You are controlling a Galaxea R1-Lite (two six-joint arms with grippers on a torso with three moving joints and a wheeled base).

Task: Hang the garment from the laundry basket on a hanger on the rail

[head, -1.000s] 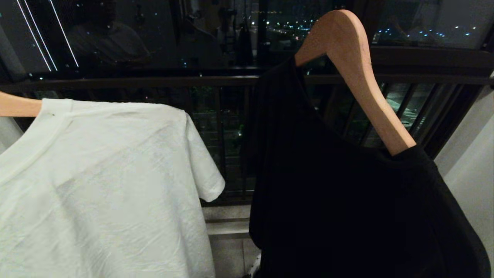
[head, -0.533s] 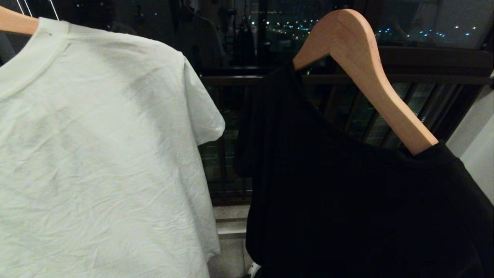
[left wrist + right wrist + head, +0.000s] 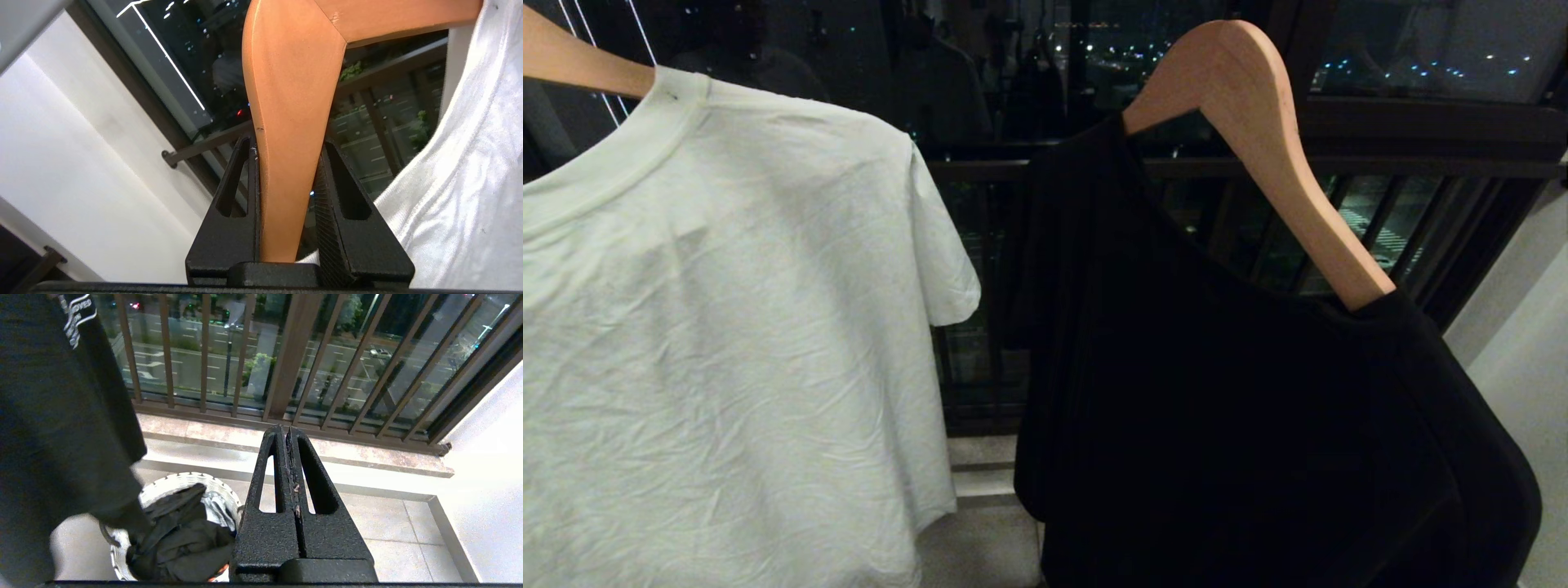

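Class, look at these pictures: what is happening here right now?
The left gripper has its jaws shut on a wooden hanger carrying a white T-shirt. Beside it, a black T-shirt hangs on another hanger. The right gripper is shut and empty above the laundry basket, which holds dark clothes.

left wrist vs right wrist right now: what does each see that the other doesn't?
Left wrist only: the left hand shut on a wooden hanger that carries the white T-shirt.

Right wrist only: the right hand shut and empty, the laundry basket on the tiled floor with dark clothes in it, and the black T-shirt hanging beside it.

Both: the dark brown guard railing and the night street beyond it.
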